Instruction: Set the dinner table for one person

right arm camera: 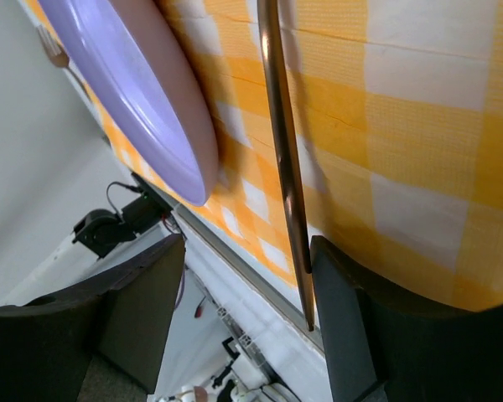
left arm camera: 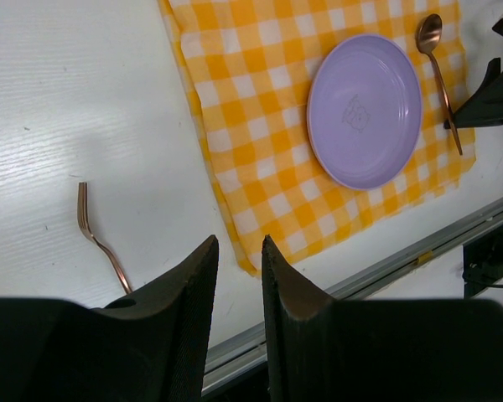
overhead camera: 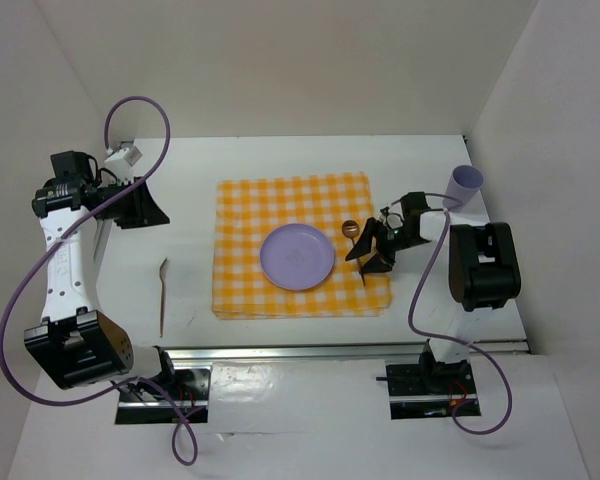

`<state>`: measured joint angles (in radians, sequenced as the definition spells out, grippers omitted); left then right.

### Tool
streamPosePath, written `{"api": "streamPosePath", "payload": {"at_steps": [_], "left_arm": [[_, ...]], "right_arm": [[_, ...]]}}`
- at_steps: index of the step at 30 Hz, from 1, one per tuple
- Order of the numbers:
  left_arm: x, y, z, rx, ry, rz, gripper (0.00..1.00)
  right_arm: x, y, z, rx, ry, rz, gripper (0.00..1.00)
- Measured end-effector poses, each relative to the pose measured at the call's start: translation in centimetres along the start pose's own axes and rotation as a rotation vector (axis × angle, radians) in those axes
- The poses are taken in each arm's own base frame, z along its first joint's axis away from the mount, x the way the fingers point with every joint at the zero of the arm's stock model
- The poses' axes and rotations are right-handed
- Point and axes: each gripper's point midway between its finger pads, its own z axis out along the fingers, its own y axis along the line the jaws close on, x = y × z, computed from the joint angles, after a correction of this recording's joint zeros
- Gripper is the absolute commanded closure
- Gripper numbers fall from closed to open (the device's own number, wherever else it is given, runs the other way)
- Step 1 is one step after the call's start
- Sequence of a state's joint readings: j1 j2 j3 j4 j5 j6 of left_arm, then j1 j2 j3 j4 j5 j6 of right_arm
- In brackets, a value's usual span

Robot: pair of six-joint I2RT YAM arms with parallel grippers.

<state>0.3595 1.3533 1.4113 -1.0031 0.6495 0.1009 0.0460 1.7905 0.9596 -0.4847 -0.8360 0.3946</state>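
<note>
Right gripper (overhead camera: 370, 255) hangs low over the right-hand strip of the checked cloth (overhead camera: 250, 210), its jaws spread wide and gripping nothing. The wrist view shows the copper-coloured spoon (right arm camera: 281, 151) lying flat on the cloth in the gap between the two fingers, nearer one of them, though whether it touches that finger cannot be told. The spoon's bowl (overhead camera: 350, 229) shows just beyond the fingers, on the far side. Directly to the hand's left the lilac plate (overhead camera: 297, 256) sits on the cloth, its rim close beside the spoon. The cloth's right edge runs right beneath the hand and its near edge lies a little toward the arm bases. Past that comes a band of bare white dinner table (overhead camera: 190, 200), then the metal rail (overhead camera: 350, 350). Behind the hand and to its right a lilac cup (overhead camera: 465, 185) stands near the side wall (overhead camera: 560, 150), which leaves little room that way.

Left gripper (overhead camera: 145, 208) is held up at the far left, fingers (left arm camera: 193, 293) a narrow slit apart with nothing between them. Below it lies open tabletop, with a fork (left arm camera: 96, 239) well left of the cloth.

A faint stamped mark at the plate's centre (left arm camera: 356, 113) is too small to read.
</note>
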Motion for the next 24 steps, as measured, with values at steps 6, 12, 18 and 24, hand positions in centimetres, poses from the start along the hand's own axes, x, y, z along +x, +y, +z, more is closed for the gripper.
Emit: {"api": "streamPosePath", "payload": {"at_steps": [6, 12, 18, 24], "left_arm": [[0.0, 0.2, 0.0, -0.012, 0.002, 0.001, 0.66], [0.2, 1.1, 0.2, -0.053, 0.018, -0.002, 0.66], [0.4, 1.4, 0.2, -0.067, 0.025, -0.004, 0.66], [0.4, 1.6, 0.2, -0.078, 0.027, 0.0, 0.66]], "right_arm": [[-0.3, 0.0, -0.8, 0.072, -0.011, 0.014, 0.27], [0.4, 0.2, -0.8, 0.082, 0.014, 0.014, 0.27], [0.8, 0.3, -0.6, 0.075, 0.026, 0.014, 0.27], [0.4, -0.8, -0.7, 0.147, 0.004, 0.015, 0.51]]}}
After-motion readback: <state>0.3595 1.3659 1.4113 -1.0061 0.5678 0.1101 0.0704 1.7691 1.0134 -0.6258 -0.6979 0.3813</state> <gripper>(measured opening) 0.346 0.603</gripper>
